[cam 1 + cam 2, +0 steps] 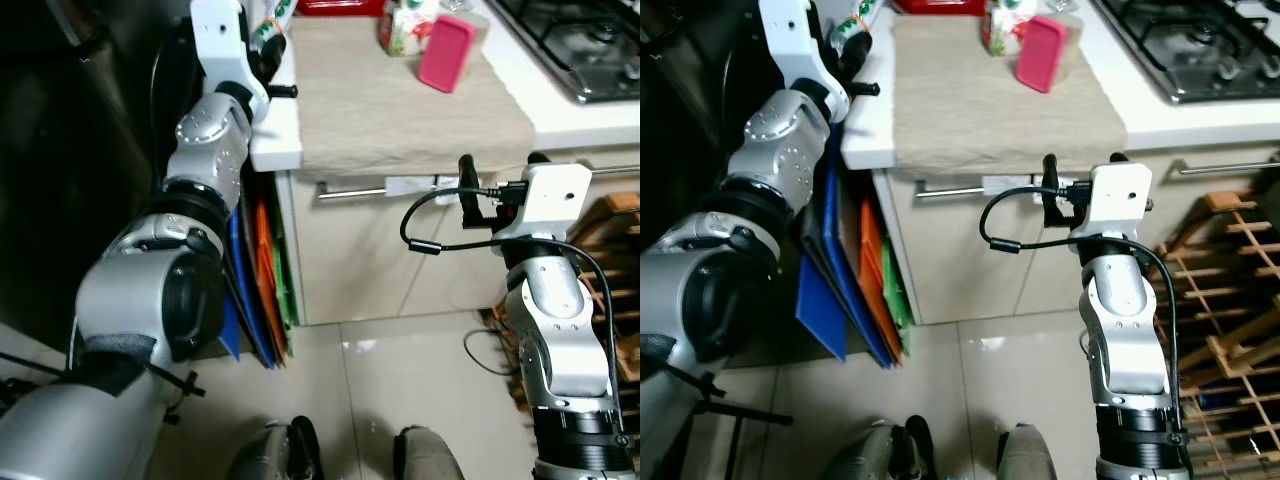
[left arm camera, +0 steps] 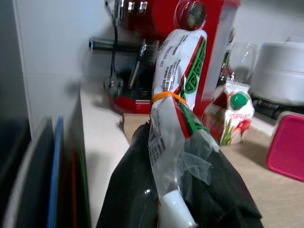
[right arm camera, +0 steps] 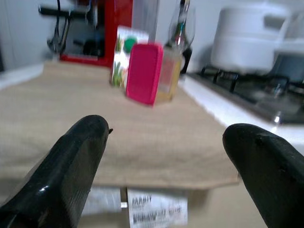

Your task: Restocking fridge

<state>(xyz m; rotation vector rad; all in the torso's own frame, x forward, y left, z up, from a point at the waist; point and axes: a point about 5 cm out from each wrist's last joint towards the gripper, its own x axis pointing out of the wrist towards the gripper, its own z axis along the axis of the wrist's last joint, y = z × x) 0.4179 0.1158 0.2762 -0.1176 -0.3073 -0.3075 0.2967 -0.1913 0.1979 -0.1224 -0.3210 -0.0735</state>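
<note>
My left gripper [image 1: 270,48] is raised at the counter's left end and is shut on a clear plastic packet [image 2: 178,71] with white, green and red print and an orange rubber band around it. The packet [image 1: 272,22] stands upright between the black fingers [image 2: 135,190]. My right gripper [image 1: 500,165] is open with nothing in it, level with the front edge of the counter [image 1: 275,140], just in front of the beige cloth [image 1: 400,110]. Further back on the cloth stand a small juice carton [image 1: 405,25] and a pink-lidded container [image 1: 446,52], both ahead of the right gripper [image 3: 166,156].
A red coffee machine [image 2: 190,28] stands at the back of the counter, and a gas hob [image 1: 580,40] lies to the right. Blue, orange and green boards [image 1: 260,280] lean in the gap beside the cabinet. A wooden rack [image 1: 610,280] is at the right. A dark tall surface [image 1: 60,150] is at left.
</note>
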